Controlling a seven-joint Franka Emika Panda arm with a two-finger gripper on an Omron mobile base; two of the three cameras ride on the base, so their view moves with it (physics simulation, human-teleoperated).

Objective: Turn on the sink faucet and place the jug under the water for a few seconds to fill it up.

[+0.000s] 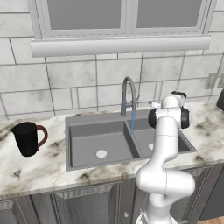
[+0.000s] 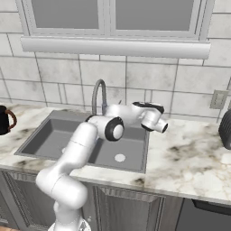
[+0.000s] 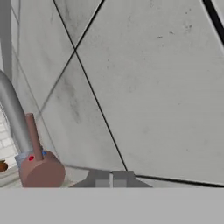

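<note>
The sink faucet [image 1: 128,93] arches over the divider of the dark grey double sink [image 1: 83,144]. A thin pale-blue stream of water [image 1: 132,123] falls from its spout. The black jug [image 1: 27,138] with a reddish-brown handle stands upright on the counter left of the sink, also at the left edge of the right base view [image 2: 3,120]. My gripper [image 1: 154,104] hovers behind the right basin, just right of the faucet base and facing the tiled wall. In the hand view its fingertips [image 3: 111,179] are pressed together, shut on nothing, with the reddish lever [image 3: 33,136] at the left.
The tiled wall and a window sill [image 1: 120,45] rise close behind the faucet. A wall outlet [image 1: 211,81] and a dark object [image 2: 225,128] sit at the far right of the marble counter [image 2: 189,158]. My own arm crosses in front of the right basin.
</note>
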